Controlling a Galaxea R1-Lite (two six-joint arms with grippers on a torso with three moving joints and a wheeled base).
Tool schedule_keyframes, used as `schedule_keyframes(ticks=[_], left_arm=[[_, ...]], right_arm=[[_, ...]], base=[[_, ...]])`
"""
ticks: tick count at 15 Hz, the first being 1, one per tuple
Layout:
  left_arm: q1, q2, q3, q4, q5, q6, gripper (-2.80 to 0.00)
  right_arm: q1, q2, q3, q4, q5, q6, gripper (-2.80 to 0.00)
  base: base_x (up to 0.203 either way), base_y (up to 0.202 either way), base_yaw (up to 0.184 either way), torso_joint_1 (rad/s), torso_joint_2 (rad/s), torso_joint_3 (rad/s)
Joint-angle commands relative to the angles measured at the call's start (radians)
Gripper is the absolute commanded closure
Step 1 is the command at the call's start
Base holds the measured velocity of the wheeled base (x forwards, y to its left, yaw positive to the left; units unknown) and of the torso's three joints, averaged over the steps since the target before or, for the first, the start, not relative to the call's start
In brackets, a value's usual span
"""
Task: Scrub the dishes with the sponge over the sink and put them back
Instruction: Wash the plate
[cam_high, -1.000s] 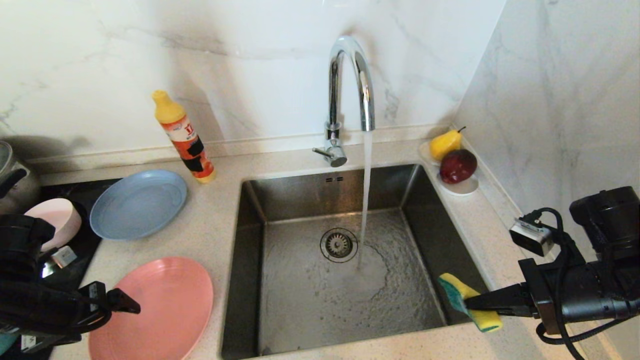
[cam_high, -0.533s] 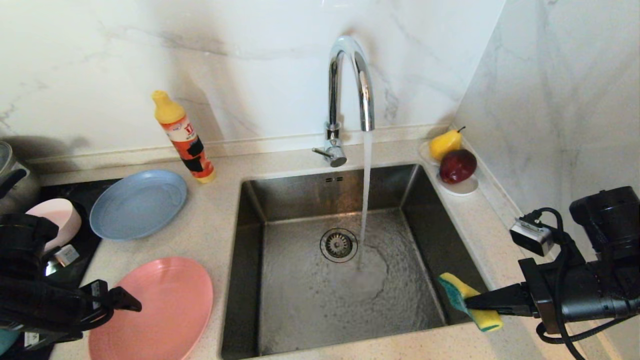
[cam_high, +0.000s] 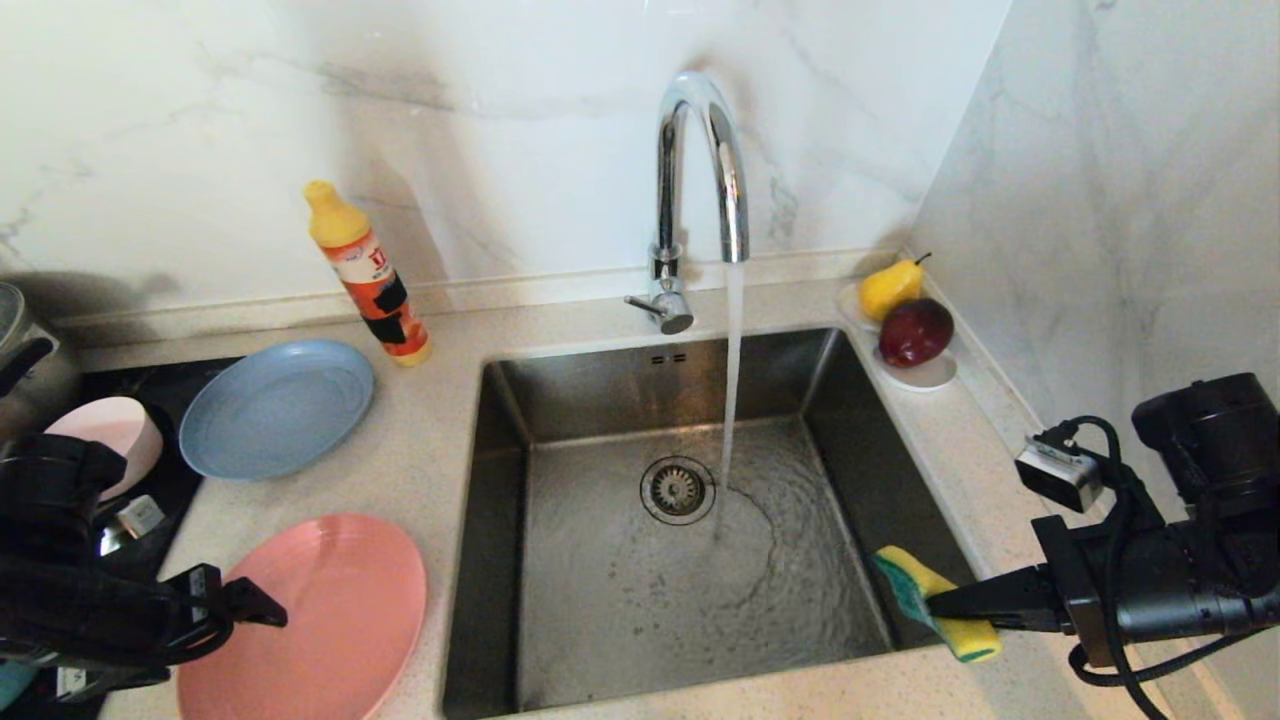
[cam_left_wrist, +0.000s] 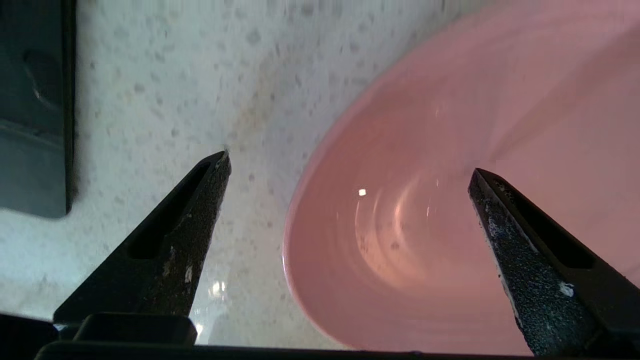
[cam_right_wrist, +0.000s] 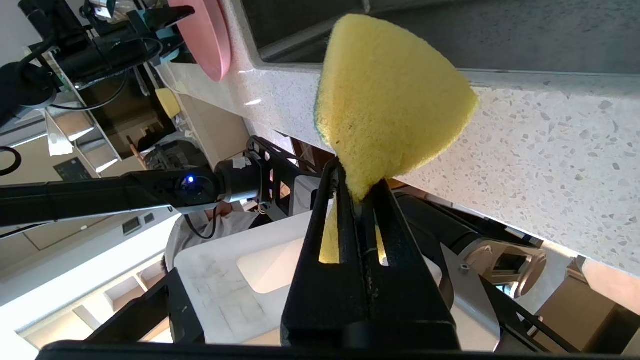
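Observation:
The salmon-pink plate (cam_high: 330, 610) lies on the counter left of the sink (cam_high: 620, 600). My left gripper (cam_high: 235, 605) hovers at that plate's near-left edge. In the left wrist view it (cam_left_wrist: 350, 164) is open, its fingers straddling the plate (cam_left_wrist: 450, 200) rim without touching it. The grey-blue plate (cam_high: 275, 405) and the pale pink bowl (cam_high: 115, 435) sit farther back on the left. My right gripper (cam_high: 935, 605) is shut on the yellow-and-green sponge (cam_high: 970, 638) over the sink's near-right corner. The right wrist view shows the sponge (cam_right_wrist: 390, 100) pinched at one end by that gripper (cam_right_wrist: 357, 180).
Water runs from the chrome faucet (cam_high: 700, 160) beside the drain strainer (cam_high: 678, 489). An orange dish-soap bottle (cam_high: 370, 275) stands at the back left. A white dish (cam_high: 930, 375) with a pear (cam_high: 890, 287) and a red fruit (cam_high: 915, 332) sits back right, by the side wall. A black cooktop (cam_high: 170, 480) lies far left.

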Motion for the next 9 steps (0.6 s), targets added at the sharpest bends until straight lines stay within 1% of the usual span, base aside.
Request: schedule_keyframes(ticks=[1,8,9], left_arm=[[0.001,0.007,0.0,-0.013,-0.002,-0.002,-2.8],[0.002,0.005,0.001,-0.014,0.008,0.001,-2.8],[0.0,0.004,0.003,-0.015,0.013,0.004,0.0]], right_arm=[[0.0,0.004,-0.001,0.001,0.005,0.003,0.0],[-0.001,0.015,0.0,0.001,0.006,0.003,0.0],[-0.001,0.016,-0.001,0.001,0.006,0.003,0.0]], base=[[0.0,0.0,0.0,0.0,0.0,0.0],[0.0,0.0,0.0,0.0,0.0,0.0],[0.0,0.0,0.0,0.0,0.0,0.0]])
